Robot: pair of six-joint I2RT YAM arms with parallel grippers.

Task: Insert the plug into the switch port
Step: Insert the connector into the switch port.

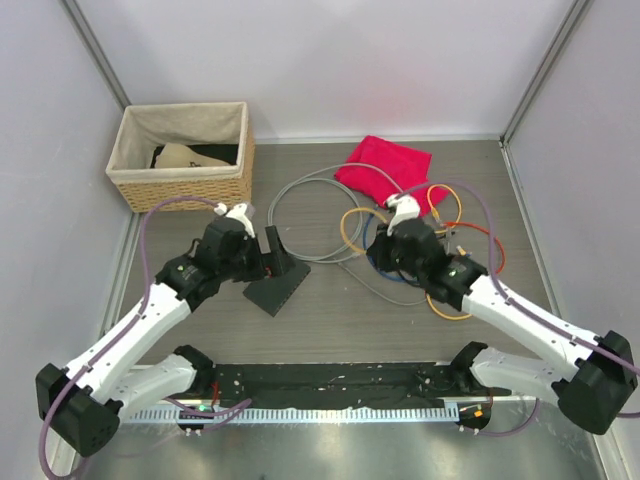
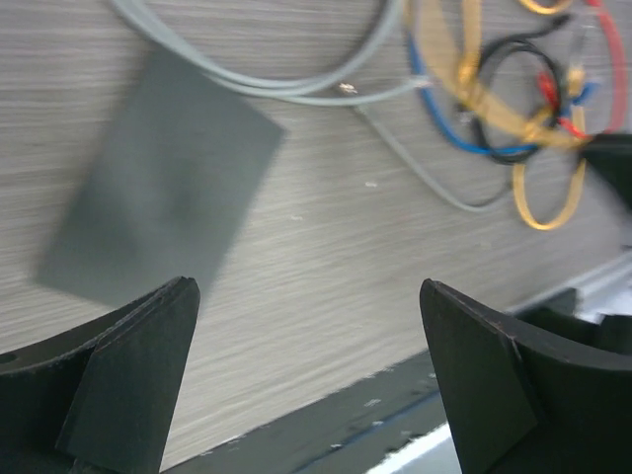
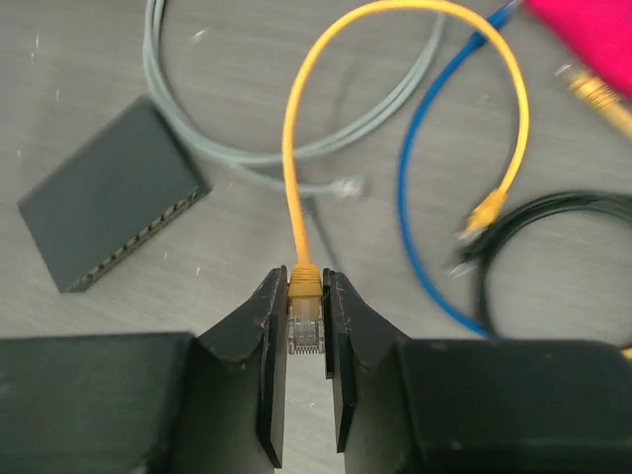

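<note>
the switch (image 1: 280,288) lies flat on the table (image 1: 330,330), left of centre. its long axis runs diagonally from near-left to far-right. in the right wrist view its row of sockets (image 3: 143,232) lines the long edge that faces the right arm's side.

the right gripper (image 3: 306,286) is closed tight on the plug (image 3: 306,331), with one finger on each side. the plug's long axis lies along the fingers. its clear end points back toward the wrist, and its yellow cable (image 3: 415,10) leaves past the fingertips and loops over the table. plug and switch are well apart, with a grey cable (image 3: 326,148) between them.

the left gripper (image 2: 306,296) is spread wide and holds nothing. it hangs near the switch's far-left side, and the switch is not between its fingers (image 2: 138,365).
</note>
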